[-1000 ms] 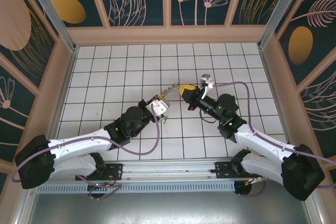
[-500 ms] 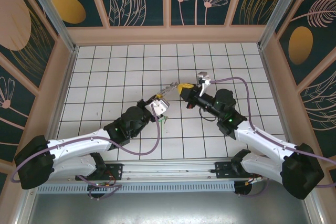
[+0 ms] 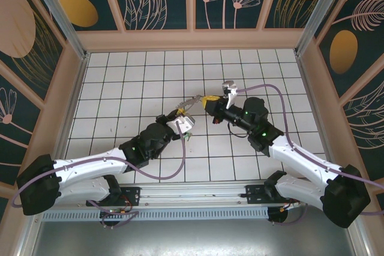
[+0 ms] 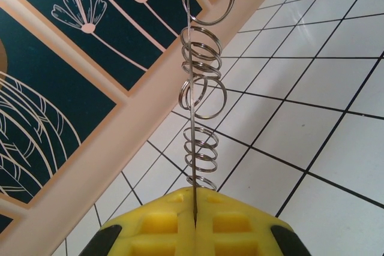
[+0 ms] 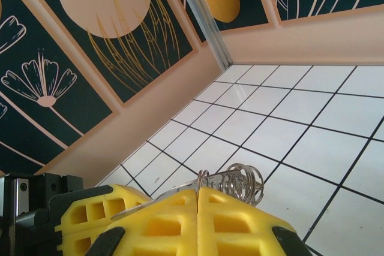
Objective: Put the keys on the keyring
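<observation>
The keyring (image 4: 191, 100) is a thin flat metal loop seen edge-on, with several small silvery rings (image 4: 201, 148) threaded along it. My left gripper (image 4: 195, 199) is shut on its near end between yellow pads. At the far end, my right gripper (image 5: 198, 193) is shut on one small ring (image 5: 203, 179); the strip (image 5: 159, 196) runs off to its left. From above, both grippers, left (image 3: 182, 111) and right (image 3: 207, 101), hold the keyring (image 3: 192, 103) in the air between them. A tiny green speck (image 3: 187, 135) shows at the side of the left gripper.
The white tiled floor (image 3: 138, 82) is walled on three sides by a tan ledge (image 3: 192, 40) and dark floral panels. Purple cables (image 3: 270, 95) loop off both wrists. Both arms reach in from the near edge and meet mid-floor.
The right wrist has turned and shifted slightly left and farther away. The left arm has edged a little forward. Both grips on the keyring are unchanged.
</observation>
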